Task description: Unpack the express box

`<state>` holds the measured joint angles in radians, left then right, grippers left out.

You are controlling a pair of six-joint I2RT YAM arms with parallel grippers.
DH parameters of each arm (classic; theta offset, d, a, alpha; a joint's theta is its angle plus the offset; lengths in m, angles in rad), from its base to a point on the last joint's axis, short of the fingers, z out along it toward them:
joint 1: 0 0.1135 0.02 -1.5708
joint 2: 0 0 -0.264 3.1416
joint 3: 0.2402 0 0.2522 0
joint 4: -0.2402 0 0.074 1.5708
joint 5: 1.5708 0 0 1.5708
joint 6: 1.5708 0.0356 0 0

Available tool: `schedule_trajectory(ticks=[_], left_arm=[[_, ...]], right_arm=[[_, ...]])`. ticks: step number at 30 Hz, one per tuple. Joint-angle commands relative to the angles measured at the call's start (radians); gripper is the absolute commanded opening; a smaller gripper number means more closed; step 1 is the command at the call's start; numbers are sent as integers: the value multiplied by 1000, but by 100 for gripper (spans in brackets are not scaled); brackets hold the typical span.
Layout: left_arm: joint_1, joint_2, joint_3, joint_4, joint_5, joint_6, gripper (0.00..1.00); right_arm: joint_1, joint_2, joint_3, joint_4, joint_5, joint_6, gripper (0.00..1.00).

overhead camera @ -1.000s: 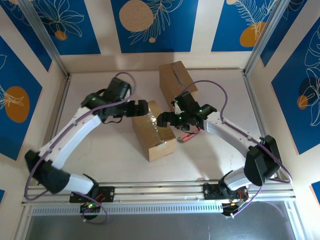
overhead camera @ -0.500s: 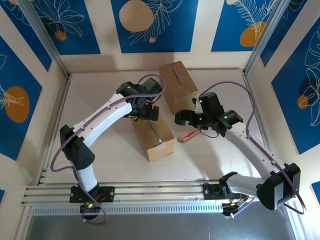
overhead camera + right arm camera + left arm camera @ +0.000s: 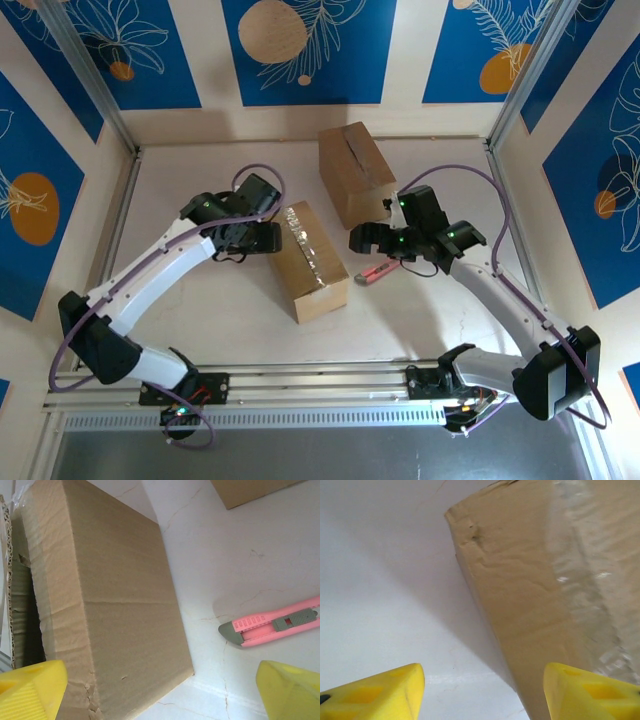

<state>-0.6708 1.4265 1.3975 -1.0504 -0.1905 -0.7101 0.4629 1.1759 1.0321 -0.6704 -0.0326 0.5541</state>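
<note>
1. Top external view: the taped express box [image 3: 310, 262] lies on the bench [image 3: 215, 300] between the two arms. A second cardboard box [image 3: 355, 172] stands behind it, and a pink utility knife [image 3: 372, 274] is just beside its right side.
2. The left tool [image 3: 262, 238] has been drawn off the box top, where it was half a second ago. It is now set at the box's left side, near the far end.
3. In the left wrist view its yellow fingers [image 3: 375, 692] are seen partly apart, narrower than a second ago. Nothing is gripped between them.
4. The right tool [image 3: 362, 240] was pulled back from the box earlier in the last second and has stayed near there since. It is held wide open and empty, above the bench near the knife.
5. The flaps are seen parted along the seam, with crinkled clear tape [image 3: 585, 580] on them; whether the tape has been cut cannot be told.
6. The left tool is judged to be placed for steadying the box. Unpacking is judged barely begun, since the knife has not been picked up.
</note>
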Motion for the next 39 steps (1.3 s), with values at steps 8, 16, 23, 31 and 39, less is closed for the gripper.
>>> schedule_trajectory(ticks=[8, 16, 23, 31, 39], left_arm=[[51, -31, -236, 376, 142, -19, 64], [66, -63, -348, 456, 178, -28, 64], [70, -67, -392, 487, 192, -31, 64], [70, -65, -416, 510, 205, -32, 64], [70, -53, -423, 520, 217, -29, 64]], right_arm=[[173, 129, 245, -188, 171, -149, 97], [271, 339, 451, -257, 364, -244, 97], [312, 494, 570, -309, 485, -274, 97], [385, 561, 628, -361, 578, -249, 96], [402, 649, 660, -438, 738, -220, 96]])
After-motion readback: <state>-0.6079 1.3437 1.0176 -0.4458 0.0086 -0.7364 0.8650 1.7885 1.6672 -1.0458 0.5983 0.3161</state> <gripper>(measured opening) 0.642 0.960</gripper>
